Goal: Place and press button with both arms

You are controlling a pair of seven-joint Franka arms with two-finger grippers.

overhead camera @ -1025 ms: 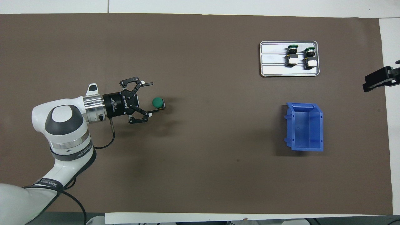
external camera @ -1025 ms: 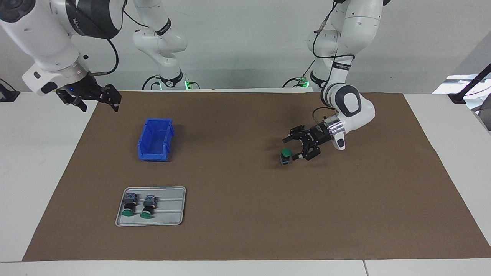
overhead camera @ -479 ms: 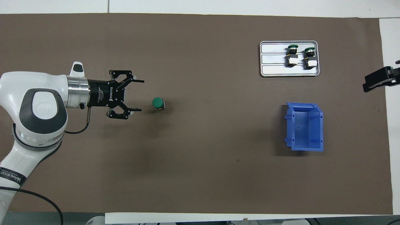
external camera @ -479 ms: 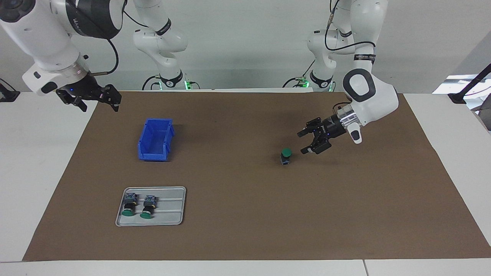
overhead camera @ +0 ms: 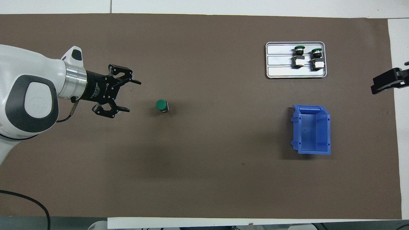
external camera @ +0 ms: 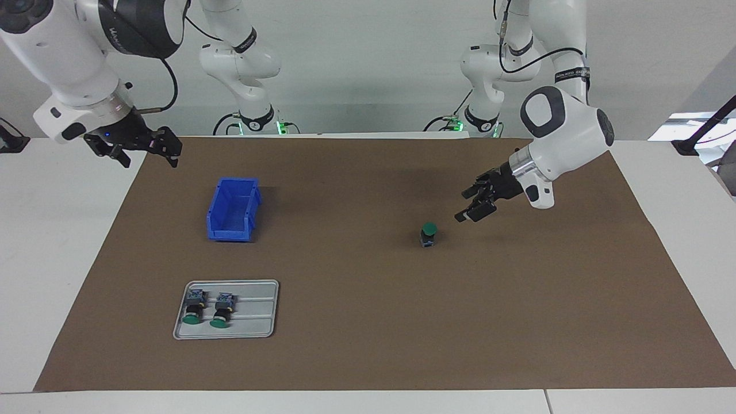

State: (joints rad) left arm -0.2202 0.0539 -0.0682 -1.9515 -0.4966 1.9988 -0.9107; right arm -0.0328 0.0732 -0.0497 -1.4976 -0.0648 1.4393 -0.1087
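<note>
A button (external camera: 428,234) (overhead camera: 162,105) with a green cap stands upright on the brown mat, cap up, toward the left arm's end. My left gripper (external camera: 467,206) (overhead camera: 132,96) hangs open and empty over the mat beside the button, clear of it, its fingers pointing at it. My right gripper (external camera: 150,150) (overhead camera: 383,83) waits open and empty in the air at the mat's edge, at the right arm's end of the table. Two more buttons (external camera: 194,306) (external camera: 222,308) lie on their sides in a grey tray (external camera: 253,322) (overhead camera: 278,64).
A blue bin (external camera: 232,209) (overhead camera: 312,129) stands empty on the mat, nearer to the robots than the tray. My two white arms (external camera: 244,63) (external camera: 489,75) with green-lit bases stand at the robots' edge of the table.
My left gripper has drawn back from the button, risen and moved away toward its own end. The button stays upright on the mat. The right arm has not moved.
</note>
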